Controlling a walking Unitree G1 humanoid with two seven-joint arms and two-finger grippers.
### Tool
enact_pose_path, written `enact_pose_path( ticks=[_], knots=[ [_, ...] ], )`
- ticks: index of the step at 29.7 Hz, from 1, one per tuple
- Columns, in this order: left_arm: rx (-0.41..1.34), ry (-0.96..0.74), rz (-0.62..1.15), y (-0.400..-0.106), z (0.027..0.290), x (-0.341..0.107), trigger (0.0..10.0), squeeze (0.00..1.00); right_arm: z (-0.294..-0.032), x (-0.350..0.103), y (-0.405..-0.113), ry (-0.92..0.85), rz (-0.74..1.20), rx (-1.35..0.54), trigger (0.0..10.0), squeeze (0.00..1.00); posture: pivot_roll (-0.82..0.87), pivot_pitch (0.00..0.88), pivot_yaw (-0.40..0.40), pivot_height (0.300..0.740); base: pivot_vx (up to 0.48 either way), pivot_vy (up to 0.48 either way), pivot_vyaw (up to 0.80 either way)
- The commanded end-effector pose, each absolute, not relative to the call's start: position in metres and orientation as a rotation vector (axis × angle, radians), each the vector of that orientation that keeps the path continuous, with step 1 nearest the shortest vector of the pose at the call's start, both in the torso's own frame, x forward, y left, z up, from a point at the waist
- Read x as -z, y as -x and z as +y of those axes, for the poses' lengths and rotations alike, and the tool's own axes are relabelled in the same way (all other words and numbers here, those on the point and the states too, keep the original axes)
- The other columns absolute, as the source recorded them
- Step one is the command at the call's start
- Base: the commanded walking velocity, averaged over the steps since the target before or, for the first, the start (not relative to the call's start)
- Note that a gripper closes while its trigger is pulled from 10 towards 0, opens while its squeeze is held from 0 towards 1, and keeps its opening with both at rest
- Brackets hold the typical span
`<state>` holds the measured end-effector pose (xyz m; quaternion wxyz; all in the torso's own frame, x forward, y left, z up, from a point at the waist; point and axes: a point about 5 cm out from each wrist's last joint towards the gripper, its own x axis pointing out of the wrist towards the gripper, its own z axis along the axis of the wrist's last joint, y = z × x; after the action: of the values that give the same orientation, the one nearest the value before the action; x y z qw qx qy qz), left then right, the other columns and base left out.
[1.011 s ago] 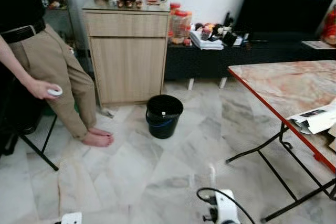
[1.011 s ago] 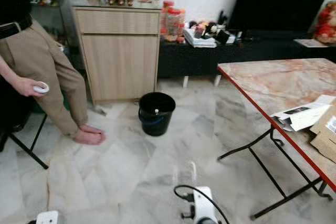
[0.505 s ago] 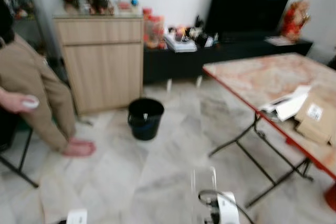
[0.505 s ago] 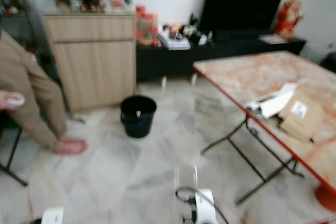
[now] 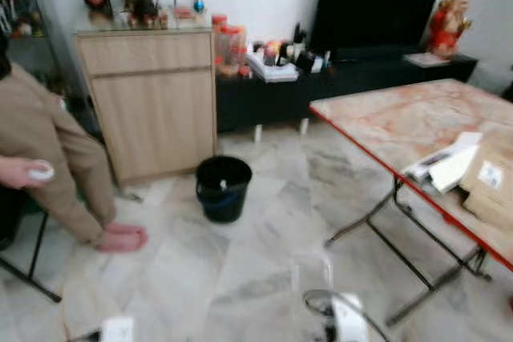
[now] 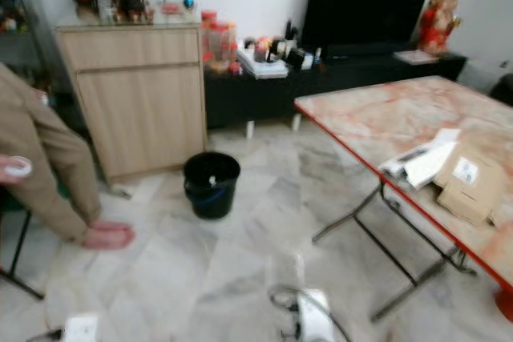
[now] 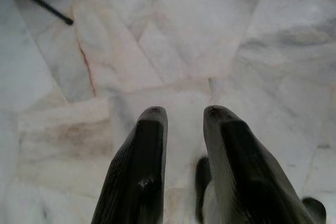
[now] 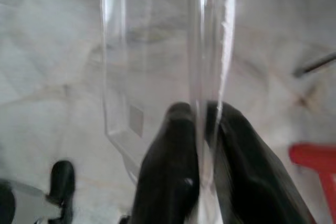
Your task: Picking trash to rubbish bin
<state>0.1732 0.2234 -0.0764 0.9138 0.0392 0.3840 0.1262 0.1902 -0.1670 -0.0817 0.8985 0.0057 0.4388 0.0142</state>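
A black rubbish bin (image 5: 224,188) stands on the marble floor in front of the wooden cabinet, some way ahead of me. My right gripper (image 8: 202,114) is shut on the rim of a clear plastic container (image 8: 157,51), which points forward over the floor and shows faintly in the left eye view (image 5: 309,276). The right arm (image 5: 343,324) sits low at the bottom edge. My left gripper (image 7: 181,111) hangs over bare floor tiles, open, with nothing between its fingers.
A person (image 5: 48,142) sits at the left, bare feet on the floor, holding a small white object (image 5: 40,171). A marble-topped folding table (image 5: 385,118) with papers and a cardboard parcel (image 6: 469,182) stands at the right. A wooden cabinet (image 5: 152,94) and a dark TV console (image 5: 337,78) line the back wall.
The camera has swung to the right, bringing more of the table and the TV into view. The clear container stays in my right gripper.
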Motion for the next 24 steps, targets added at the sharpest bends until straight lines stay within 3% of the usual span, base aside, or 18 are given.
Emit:
enact_pose_path(
  ticks=[1,24],
  knots=[
    [-0.282,-0.1,0.816,-0.1664,0.2344,0.0774,10.0,0.0,-0.1537,0.0767,-0.201,-0.029,0.876,-0.056,10.0,0.0,0.03,0.0,-0.081,0.74,0.398,0.0,0.0],
    [-0.292,-0.089,0.81,-0.1677,0.234,0.0769,10.0,0.0,-0.1525,0.077,-0.2003,-0.017,0.873,-0.073,10.0,0.0,0.04,0.005,-0.089,0.74,0.396,0.0,0.0]
  ],
)
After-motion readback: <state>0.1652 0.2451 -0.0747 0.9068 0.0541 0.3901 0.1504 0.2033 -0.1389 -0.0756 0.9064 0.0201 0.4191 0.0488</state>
